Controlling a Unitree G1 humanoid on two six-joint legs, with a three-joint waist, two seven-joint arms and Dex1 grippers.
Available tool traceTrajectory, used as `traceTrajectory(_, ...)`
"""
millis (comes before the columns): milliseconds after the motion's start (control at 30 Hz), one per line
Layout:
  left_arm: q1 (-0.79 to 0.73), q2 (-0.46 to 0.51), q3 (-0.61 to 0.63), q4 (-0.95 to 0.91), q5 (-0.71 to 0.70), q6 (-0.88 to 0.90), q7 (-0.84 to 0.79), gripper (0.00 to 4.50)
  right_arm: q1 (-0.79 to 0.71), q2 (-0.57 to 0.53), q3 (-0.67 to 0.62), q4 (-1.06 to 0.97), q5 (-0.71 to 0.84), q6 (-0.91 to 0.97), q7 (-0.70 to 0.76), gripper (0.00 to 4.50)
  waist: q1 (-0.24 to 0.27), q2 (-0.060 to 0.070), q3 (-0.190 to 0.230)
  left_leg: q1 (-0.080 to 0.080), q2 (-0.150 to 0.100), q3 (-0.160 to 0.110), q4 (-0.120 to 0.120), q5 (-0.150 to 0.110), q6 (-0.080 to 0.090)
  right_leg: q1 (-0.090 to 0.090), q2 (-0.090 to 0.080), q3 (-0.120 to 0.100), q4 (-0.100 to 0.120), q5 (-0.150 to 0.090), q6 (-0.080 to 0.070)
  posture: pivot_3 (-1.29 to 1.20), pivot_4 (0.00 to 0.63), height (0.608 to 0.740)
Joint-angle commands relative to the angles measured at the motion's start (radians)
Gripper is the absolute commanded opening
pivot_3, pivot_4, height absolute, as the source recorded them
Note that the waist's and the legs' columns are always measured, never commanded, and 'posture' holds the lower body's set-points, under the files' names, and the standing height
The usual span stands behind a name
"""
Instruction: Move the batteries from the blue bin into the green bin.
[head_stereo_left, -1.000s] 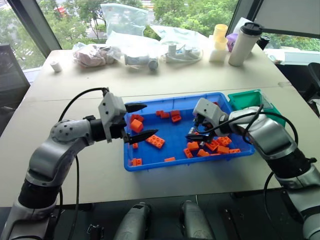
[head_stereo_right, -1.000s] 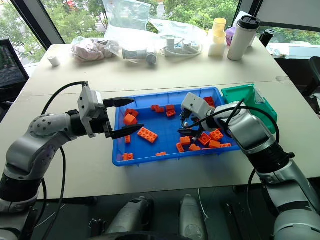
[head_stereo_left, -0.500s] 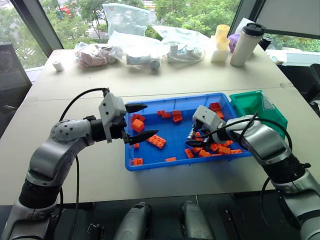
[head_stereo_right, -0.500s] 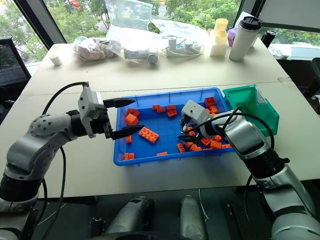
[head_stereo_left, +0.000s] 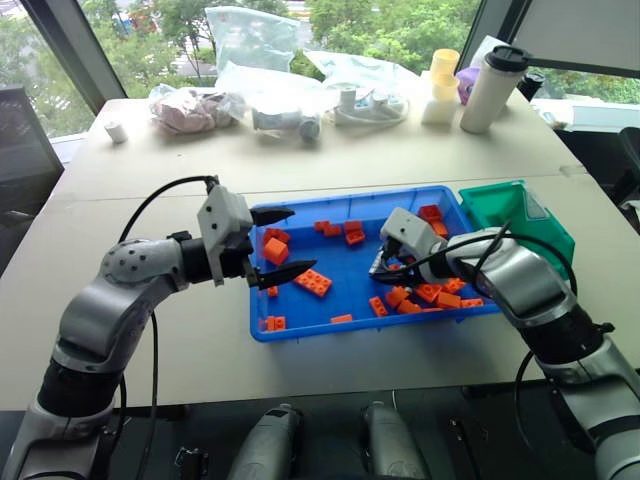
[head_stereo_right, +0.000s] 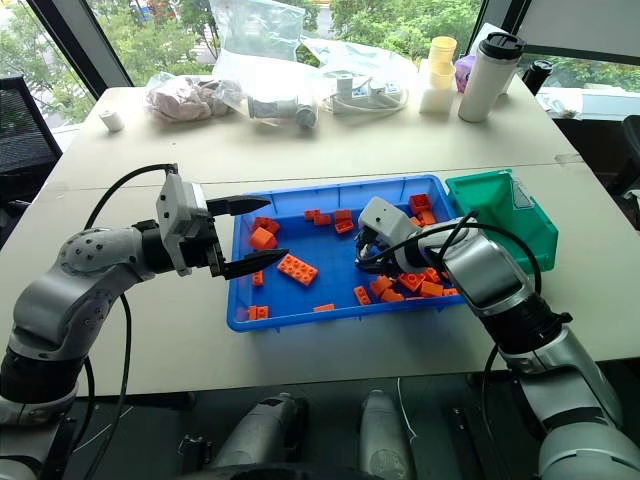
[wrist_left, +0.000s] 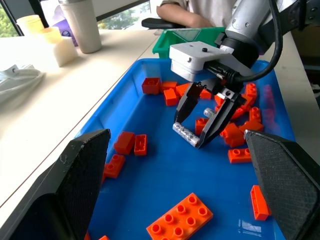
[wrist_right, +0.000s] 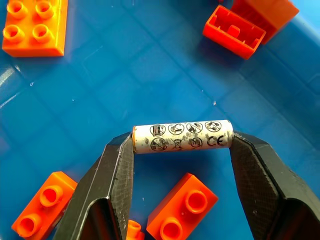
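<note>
The blue bin (head_stereo_left: 300, 331) lies on the table in front of me, strewn with orange bricks. Inside it, my right gripper (head_stereo_left: 383, 268) is shut on a white battery (wrist_right: 182, 136), one fingertip pressing on each end, just above the tray floor. The left wrist view shows the same battery (wrist_left: 186, 134) between those black fingers (wrist_left: 181, 106). My left gripper (head_stereo_left: 300, 240) hovers open and level over the tray's left rim, holding nothing. The green bin (head_stereo_left: 520, 215) stands against the tray's right end, beyond the right arm.
Orange bricks (head_stereo_left: 311, 283) lie scattered over the tray, thickest around the right gripper (head_stereo_right: 362, 258). At the table's far edge stand plastic bags (head_stereo_left: 250, 40), a white tumbler (head_stereo_left: 490, 88) and yellow cups (head_stereo_left: 440, 70). A person (wrist_left: 185, 7) sits beyond the green bin.
The right gripper's fingers have closed from wide apart onto the battery's two ends. The left arm has stayed where it was.
</note>
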Motion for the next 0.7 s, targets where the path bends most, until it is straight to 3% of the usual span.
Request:
traceTrajectory(33,-0.008,-0.003,0.015,-0.013,0.004,-0.015,0.001,4.50,-0.098,-0.074,-0.180,-0.019,0.022,-0.004,-0.004,2.20,0.002,0.000,0.000,0.000,0.000,0.000,0.000,0.000,0.000,0.000,0.000,0.000,0.000,0.000,0.000,0.00,0.150,0.740)
traceTrajectory(300,-0.029,-0.018,0.007,0.019,0.019,-0.036,-0.013,4.50,0.002,-0.356,-0.390,0.097,-0.019,-0.145,0.016,2.20,0.023,0.000,0.000,-0.001,0.000,0.000,0.000,-0.002,0.003,0.001,0.000,-0.001,-0.002,0.000,0.000,0.00,0.150,0.740)
traceTrajectory(600,-0.060,-0.038,0.002,0.049,0.010,-0.043,-0.048,4.50,0.152,-0.407,-0.412,0.211,-0.037,-0.246,0.033,2.20,0.016,0.000,0.000,0.000,0.001,0.002,0.000,-0.002,0.004,0.000,0.000,0.000,-0.001,0.000,0.000,0.00,0.150,0.740)
traceTrajectory(700,-0.063,-0.043,-0.001,0.055,0.015,-0.045,-0.051,4.50,0.162,-0.407,-0.422,0.234,-0.038,-0.259,0.024,3.76,0.018,0.001,0.000,0.000,0.000,0.002,0.000,-0.001,0.003,0.000,0.000,0.000,-0.001,0.000,0.000,0.00,0.150,0.740)
